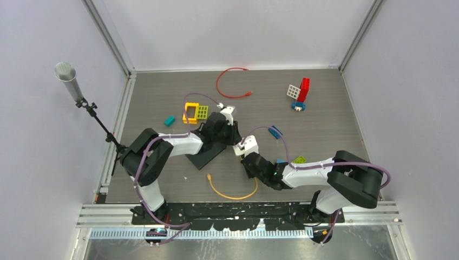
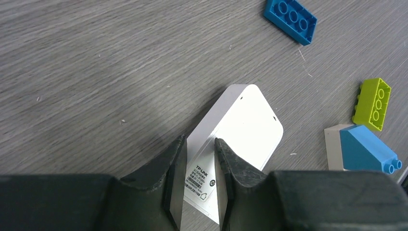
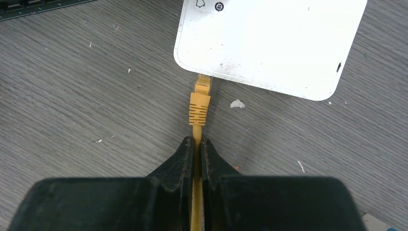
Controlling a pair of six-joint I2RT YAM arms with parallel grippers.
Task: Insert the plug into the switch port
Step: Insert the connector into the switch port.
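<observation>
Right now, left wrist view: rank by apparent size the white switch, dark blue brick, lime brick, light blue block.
1. white switch
2. light blue block
3. lime brick and dark blue brick: about alike, not ranked.

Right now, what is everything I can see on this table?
switch: one, white, centre, under left claw
cables: two; yellow cable near, plug at switch's edge; red cable far
panel: one, black, left of centre
block builds: two; yellow frame left, red stack far right
loose bricks: four; teal brick left; lime brick, two blue bricks right
microphone: one, silver, left edge
left arm, right arm: two, black-white, near edge
left claw: one, black, fingers apart on switch
right claw: one, black, shut on yellow cable
</observation>
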